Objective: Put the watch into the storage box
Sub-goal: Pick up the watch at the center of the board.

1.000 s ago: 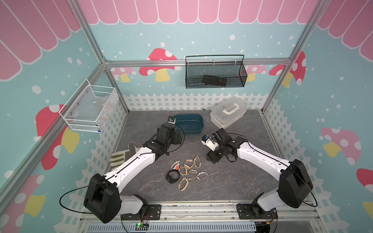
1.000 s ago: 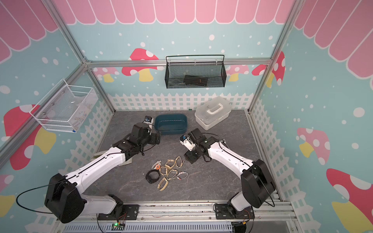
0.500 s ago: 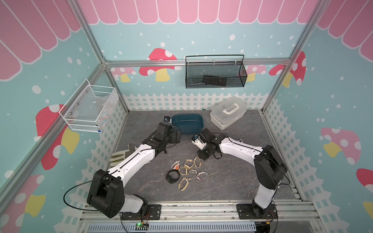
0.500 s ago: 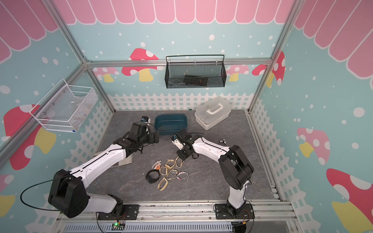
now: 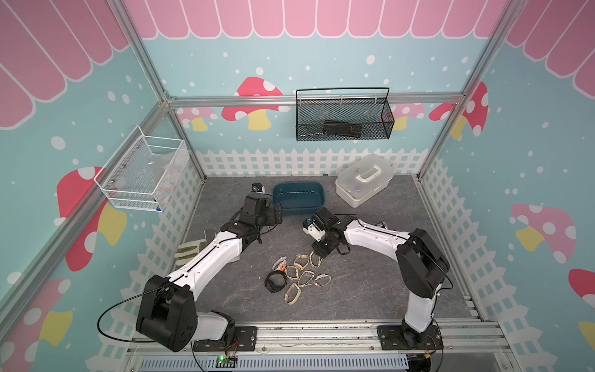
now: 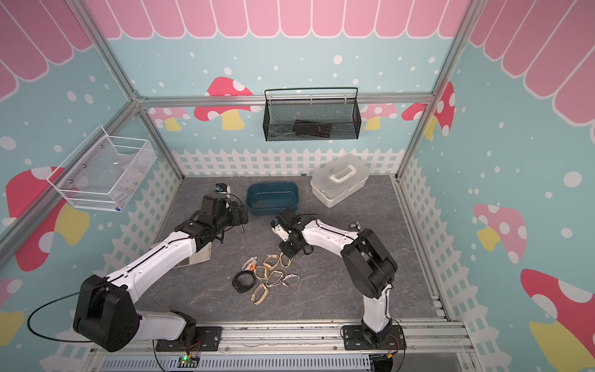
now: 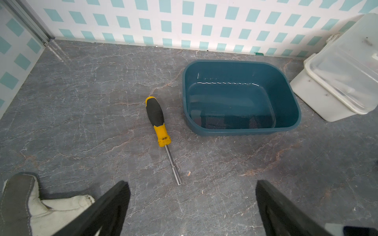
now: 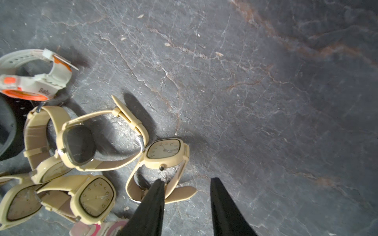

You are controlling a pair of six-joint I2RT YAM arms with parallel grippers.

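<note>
We judge the beige watch (image 8: 163, 152) at the pile's edge, well apart from the storage box (image 5: 299, 198), light with a floppy strap, best pinched there, where our right gripper (image 8: 187, 183) straddles it half-open, not yet gripping.

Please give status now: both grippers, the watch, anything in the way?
Left gripper open, idle. Right gripper straddling beige watch strap, not lifted. Storage box empty, path clear.
</note>
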